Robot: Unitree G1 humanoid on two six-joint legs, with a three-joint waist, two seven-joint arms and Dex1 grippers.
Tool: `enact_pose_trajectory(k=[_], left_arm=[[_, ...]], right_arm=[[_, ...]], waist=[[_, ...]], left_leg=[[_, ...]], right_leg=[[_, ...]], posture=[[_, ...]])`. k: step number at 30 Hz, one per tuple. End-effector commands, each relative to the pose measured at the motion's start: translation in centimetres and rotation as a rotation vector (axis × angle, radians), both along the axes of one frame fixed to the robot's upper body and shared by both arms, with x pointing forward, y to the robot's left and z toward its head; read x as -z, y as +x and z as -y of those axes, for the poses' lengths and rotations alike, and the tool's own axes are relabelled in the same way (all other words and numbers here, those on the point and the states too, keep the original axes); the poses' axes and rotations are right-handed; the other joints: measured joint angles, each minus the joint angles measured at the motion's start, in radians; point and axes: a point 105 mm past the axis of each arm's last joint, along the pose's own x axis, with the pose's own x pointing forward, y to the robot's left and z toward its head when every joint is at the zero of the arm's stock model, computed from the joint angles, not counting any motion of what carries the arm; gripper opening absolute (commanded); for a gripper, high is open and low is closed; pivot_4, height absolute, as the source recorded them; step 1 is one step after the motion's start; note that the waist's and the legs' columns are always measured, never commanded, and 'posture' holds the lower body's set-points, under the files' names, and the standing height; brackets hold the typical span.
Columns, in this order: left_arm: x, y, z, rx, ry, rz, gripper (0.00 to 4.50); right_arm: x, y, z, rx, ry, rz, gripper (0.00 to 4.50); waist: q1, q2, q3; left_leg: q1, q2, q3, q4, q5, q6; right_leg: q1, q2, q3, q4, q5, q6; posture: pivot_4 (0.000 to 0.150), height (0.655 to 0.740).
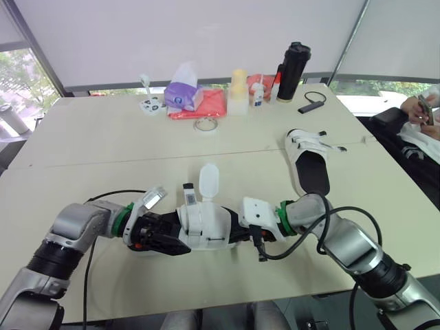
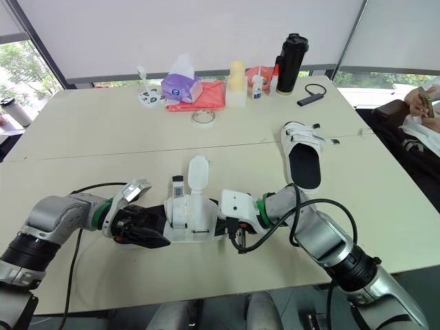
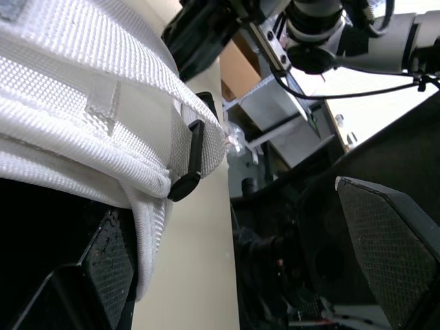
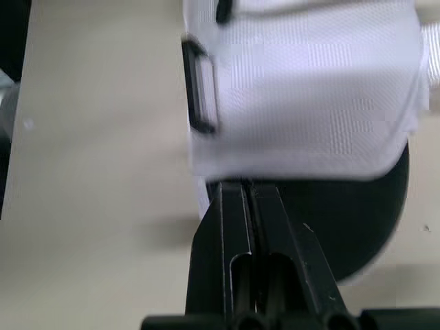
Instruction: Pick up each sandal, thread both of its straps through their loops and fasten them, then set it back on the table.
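Sandal (image 1: 203, 227) lying near centre between the grippers; left gripper (image 1: 159, 240) gaping wide around its left end; right gripper (image 4: 245, 191) pinching shut at its edge, hold unclear; lifting now likely risking slippage, strap (image 1: 208, 180) flapping loose.

Two sandals (image 1: 205, 221) (image 1: 308, 159), one black flask (image 1: 292, 69), one tape roll (image 1: 205, 128), one tissue pack (image 1: 182, 96), perhaps two small bottles (image 1: 257, 94).

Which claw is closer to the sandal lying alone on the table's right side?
Right. The right claw sits at the near sandal's right end, on the side toward the lone sandal. The left claw is at the near sandal's left end, farther off.
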Motion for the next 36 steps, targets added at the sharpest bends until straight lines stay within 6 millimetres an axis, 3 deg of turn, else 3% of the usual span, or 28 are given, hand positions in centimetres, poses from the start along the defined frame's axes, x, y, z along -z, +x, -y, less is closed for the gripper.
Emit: enact_pose_trajectory(k=[1, 6, 14, 18, 25, 30, 36], left_arm=[[-1.1, -0.2, 0.2, 0.009, -0.044, 0.034, 4.43], [-0.7, -0.5, 0.6, 0.009, -0.043, 0.033, 4.43], [-0.4, -0.5, 0.8, -0.004, -0.040, 0.036, 4.43], [-0.4, -0.5, 0.8, -0.009, -0.039, 0.035, 4.43], [-0.4, -0.6, 0.6, -0.022, -0.030, 0.041, 4.43], [-0.8, -0.7, -1.4, -0.062, 0.027, 0.101, 4.43], [0.1, -1.0, -4.3, -0.125, 0.133, 0.148, 4.43]], right_arm=[[-0.1, 0.6, -0.4, 0.003, 0.006, 0.059, 0.00], [1.0, 0.9, -0.1, 0.010, -0.011, 0.057, 0.00], [2.1, -0.4, -0.4, -0.001, 0.028, -0.055, 0.00], [2.2, 0.0, -0.5, 0.013, 0.045, -0.043, 0.00], [4.1, 0.4, 0.5, 0.032, -0.017, -0.025, 0.00], [4.5, 0.3, 1.2, 0.028, -0.036, -0.031, 0.00], [4.3, 0.4, 1.5, 0.012, -0.049, -0.020, 0.00]], waist=[[0.000, 0.000, 0.000], [-0.001, 0.000, 0.000], [-0.002, 0.000, 0.000], [-0.003, 0.000, 0.000], [-0.006, 0.000, 0.000], [-0.006, 0.000, -0.001], [-0.002, 0.000, -0.001]], left_leg=[[0.000, 0.000, 0.000, 0.000, 0.000, 0.000], [0.000, 0.000, 0.000, 0.000, 0.000, 0.000], [0.001, 0.000, 0.000, 0.000, 0.000, 0.000], [0.001, 0.000, 0.000, 0.000, 0.000, 0.000], [0.002, 0.001, 0.000, 0.000, 0.000, 0.000], [0.003, 0.001, 0.000, 0.000, 0.000, 0.000], [0.004, 0.001, 0.000, -0.001, 0.000, 0.000]], right_leg=[[0.000, 0.000, 0.000, 0.000, 0.000, 0.000], [0.000, 0.000, 0.000, 0.000, 0.000, 0.000], [0.000, 0.000, 0.000, 0.000, 0.000, 0.000], [0.000, 0.000, 0.000, 0.000, 0.000, 0.000], [0.001, 0.001, 0.000, 0.000, 0.000, -0.001], [0.002, 0.000, 0.000, 0.000, 0.000, -0.002], [0.002, 0.000, 0.000, 0.000, -0.001, -0.003]], posture=[[0.150, 0.7400], [0.150, 0.7400], [0.150, 0.7400], [0.150, 0.7400], [0.150, 0.7400], [0.150, 0.7400], [0.150, 0.7400]])
